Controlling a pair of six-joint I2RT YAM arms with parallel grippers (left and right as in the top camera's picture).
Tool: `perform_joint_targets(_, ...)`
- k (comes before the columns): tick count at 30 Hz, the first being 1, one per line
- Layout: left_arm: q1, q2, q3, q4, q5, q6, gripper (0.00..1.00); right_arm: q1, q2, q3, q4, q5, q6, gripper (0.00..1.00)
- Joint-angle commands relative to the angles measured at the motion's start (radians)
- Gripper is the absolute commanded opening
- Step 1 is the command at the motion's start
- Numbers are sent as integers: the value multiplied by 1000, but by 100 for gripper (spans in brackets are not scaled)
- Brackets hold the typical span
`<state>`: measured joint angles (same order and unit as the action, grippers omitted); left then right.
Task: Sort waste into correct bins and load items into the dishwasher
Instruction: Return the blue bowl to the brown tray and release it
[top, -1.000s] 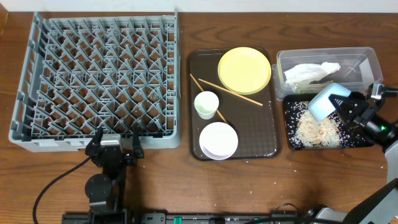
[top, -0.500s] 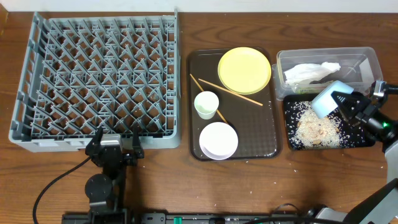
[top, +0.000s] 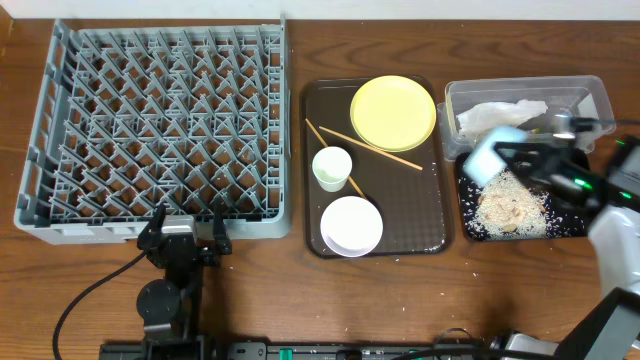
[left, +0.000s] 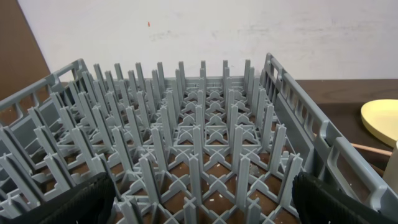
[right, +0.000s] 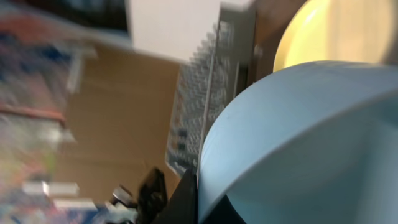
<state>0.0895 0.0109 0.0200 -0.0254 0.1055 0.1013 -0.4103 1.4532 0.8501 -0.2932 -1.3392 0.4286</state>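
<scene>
Logged right gripper (top: 515, 158) closed on edge of light-blue bowl (top: 487, 155), tilted and blurred, above back-left corner of black tray (top: 575, 228), near table's right edge. Noted rice heap (top: 510, 205) in tray, napkin (top: 500, 115) in clear tub (top: 600, 100) behind. Found left gripper (left: 199, 208) spread wide, empty, at front edge of dish rack (top: 60, 130). Flagged 2 risks: edge pinch slipping mid-swing, dropping bowl; leftover grains scattering outside tray.

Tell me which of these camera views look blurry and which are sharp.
Overhead: sharp, except a smear over the right arm, gripper and light-blue bowl. Left wrist: dish rack crisp throughout. Right wrist: background heavily blurred, bowl edge fairly sharp.
</scene>
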Motion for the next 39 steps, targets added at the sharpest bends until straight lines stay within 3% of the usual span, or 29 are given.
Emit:
perform_joint_targets(1,-2,-7,-16,-34,18,-11,92,153,-59,34,-5,173,6,2)
perform_joint_targets(6,-2,-7,-16,-34,18,-11,92,427,-106,109,-97,509,-28,2)
perform_joint_targets(13,-2,-7,-16,-34,18,-11,92,783,-98,318,-394,1135,-111,1)
perform_joint_targets(16,-2,-7,-16,-34,18,-12,92,867,-80,349,-445,1257,-95,1)
perform_joint_targets(26,-2,-7,-16,-34,18,-11,92,911,89,350,-576,1284,-48,1)
perform_joint_targets(39,-2,-7,-16,-34,18,-11,92,916,318,350,-602,1210,-48,1)
